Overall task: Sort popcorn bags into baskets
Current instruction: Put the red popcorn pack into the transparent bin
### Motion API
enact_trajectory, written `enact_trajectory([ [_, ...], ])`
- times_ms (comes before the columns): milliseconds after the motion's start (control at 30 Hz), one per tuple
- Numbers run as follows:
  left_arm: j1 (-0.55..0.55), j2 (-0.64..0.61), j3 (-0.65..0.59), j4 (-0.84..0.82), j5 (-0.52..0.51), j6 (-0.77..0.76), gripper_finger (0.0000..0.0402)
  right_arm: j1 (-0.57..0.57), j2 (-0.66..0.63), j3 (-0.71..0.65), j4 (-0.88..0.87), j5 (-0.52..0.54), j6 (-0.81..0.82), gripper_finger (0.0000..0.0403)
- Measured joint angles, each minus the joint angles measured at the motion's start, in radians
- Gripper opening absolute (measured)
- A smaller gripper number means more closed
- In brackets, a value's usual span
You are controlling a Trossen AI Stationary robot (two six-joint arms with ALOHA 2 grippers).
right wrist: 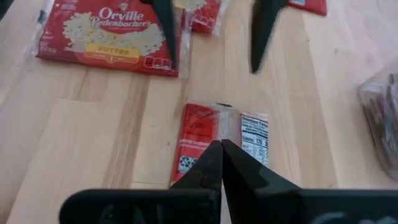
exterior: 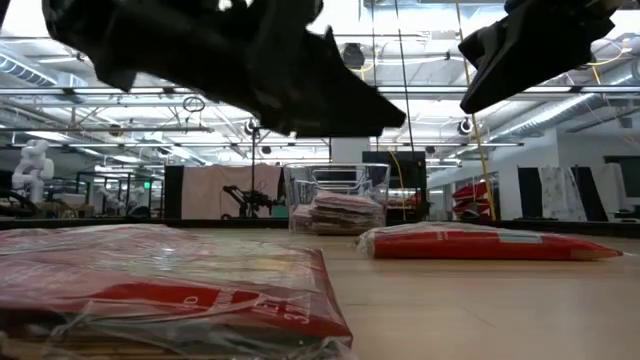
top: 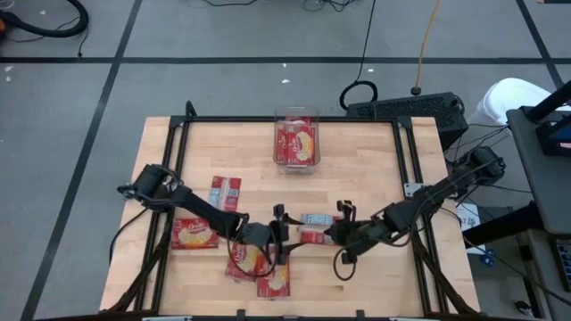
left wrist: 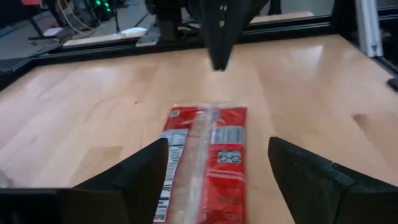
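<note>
1. The table (top: 375, 178) was light wood with a dark frame around it.
2. A clear basket (top: 296, 143) stood at the 12 o'clock side of the table, near the far edge. Red bags lay stacked inside it.
3. The left pincer (top: 282, 234) hung over the middle of the near half of the table. Its two fingers (left wrist: 317, 177) were wide apart and held nothing.
4. A red bag (top: 311, 228) lay flat on the wood between the two pincers. Its back side was up, with a seam and small white labels showing.
5. In the left wrist view that bag (left wrist: 205, 158) lay on the table between the spread fingers. They were above it and did not touch it.
6. The right pincer (top: 342, 232) was just at the 3 o'clock side of the left one. Its fingers (right wrist: 233, 168) were pressed together and held nothing. Its tip was over the edge of the same bag.
7. The two pincers pointed at each other, with the bag in the gap.
8. More red bags lay at the 7 o'clock part of the table. One (top: 194, 234) lay face up with a popcorn picture. One (top: 226, 192) lay farther back, showing a silvery side. Others (top: 268, 272) were piled by the near edge, partly under the left arm.
</note>
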Motion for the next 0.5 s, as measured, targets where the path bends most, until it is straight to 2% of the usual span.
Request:
enact_trajectory([
  [167, 0.003, 0.021, 0.0, -0.014, 0.006, 0.008, 0.0259, 0.0, 0.0, 0.001, -0.016, 0.001, 0.006, 0.0],
  [300, -0.006, 0.018, 0.0, -0.088, 0.009, 0.019, 0.0244, 0.022, 0.0, -0.008, -0.078, 0.002, 0.101, 0.0002],
  [400, -0.002, 0.016, 0.0, -0.145, 0.009, 0.019, 0.0233, 0.068, 0.0, -0.046, -0.085, 0.001, 0.127, 0.0022],
  [500, 0.009, 0.017, 0.0, -0.193, 0.011, 0.014, 0.0223, 0.114, 0.0, -0.091, -0.095, -0.023, 0.152, 0.0059],
])
